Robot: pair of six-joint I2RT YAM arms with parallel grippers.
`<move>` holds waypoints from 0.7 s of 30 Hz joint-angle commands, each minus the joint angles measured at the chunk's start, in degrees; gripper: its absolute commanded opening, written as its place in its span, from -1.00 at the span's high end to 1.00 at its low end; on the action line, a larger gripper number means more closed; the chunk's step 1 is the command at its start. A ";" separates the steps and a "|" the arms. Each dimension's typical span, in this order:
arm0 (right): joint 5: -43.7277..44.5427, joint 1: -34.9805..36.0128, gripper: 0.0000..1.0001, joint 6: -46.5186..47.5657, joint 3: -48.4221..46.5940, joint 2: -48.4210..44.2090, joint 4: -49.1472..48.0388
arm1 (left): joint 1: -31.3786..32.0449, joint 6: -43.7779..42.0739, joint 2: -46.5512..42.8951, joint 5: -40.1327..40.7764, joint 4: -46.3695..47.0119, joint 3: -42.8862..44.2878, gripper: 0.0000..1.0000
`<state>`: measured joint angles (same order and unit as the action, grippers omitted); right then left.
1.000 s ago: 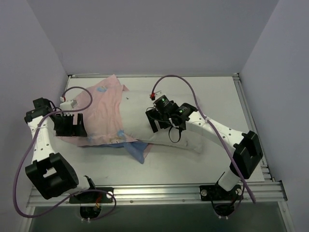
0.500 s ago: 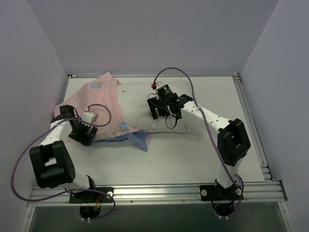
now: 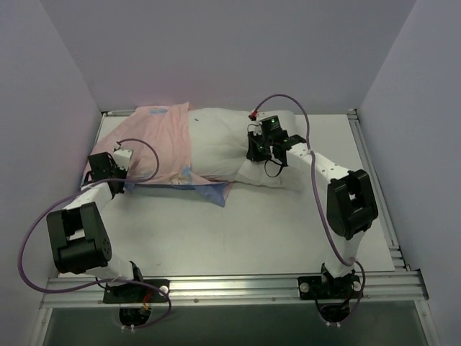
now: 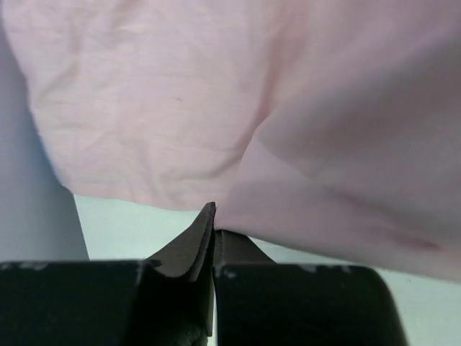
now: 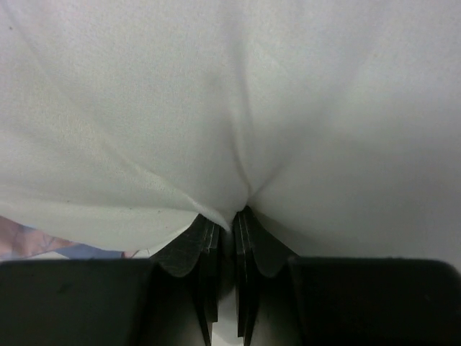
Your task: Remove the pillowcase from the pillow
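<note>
The table (image 3: 274, 231) count is one. It carries one pillow (image 3: 216, 144) and one pillowcase (image 3: 155, 140). There are two robot arms: the left arm (image 3: 75, 238) and the right arm (image 3: 349, 202). There are two grippers: the left gripper (image 4: 214, 216) and the right gripper (image 5: 234, 216). Each has two fingers, four in total. There are two purple cables (image 3: 25, 249), one per arm. Three walls (image 3: 216, 50) enclose the table.

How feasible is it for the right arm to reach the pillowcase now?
Probably not yet: the right pincer is shut on the pillow, and the pillowcase lies leftward across the pillow's bulk. It would have to release first.
</note>
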<state>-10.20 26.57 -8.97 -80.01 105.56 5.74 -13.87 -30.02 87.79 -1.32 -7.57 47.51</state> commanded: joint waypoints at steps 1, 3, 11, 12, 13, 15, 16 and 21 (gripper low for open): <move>2.82 -5.82 1.00 2.29 3.02 0.09 7.01 | -2.74 5.84 -0.95 2.56 10.74 2.14 0.95; 1.68 -7.32 1.00 2.56 3.28 -1.48 6.83 | -3.88 6.46 -0.60 -0.33 8.12 4.51 0.95; -1.68 -19.33 1.00 2.12 3.45 -4.31 7.01 | -11.50 13.84 -2.88 -6.75 -3.04 16.45 0.96; -0.10 -20.84 1.00 2.38 3.45 -4.66 7.18 | -12.66 15.33 -4.45 -7.29 -3.84 17.87 0.95; 2.09 -22.51 1.00 2.64 3.54 -4.75 7.18 | -13.37 15.52 -5.25 -7.20 -4.72 19.45 0.95; 2.20 -28.37 1.00 2.99 3.54 -4.66 7.44 | -14.78 14.74 -7.44 -5.98 -7.36 24.27 0.95; 2.20 -29.89 1.00 3.08 3.37 -4.57 7.71 | -14.87 14.12 -7.98 -5.28 -7.80 25.69 0.95; 5.27 -34.38 1.00 4.57 2.05 -6.41 9.46 | -16.10 12.97 -10.09 -1.75 -10.00 33.42 0.95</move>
<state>-19.29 -2.26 -7.77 -78.30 101.65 7.77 -25.80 -16.27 81.21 -11.64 -19.33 73.58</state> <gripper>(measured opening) 0.099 0.036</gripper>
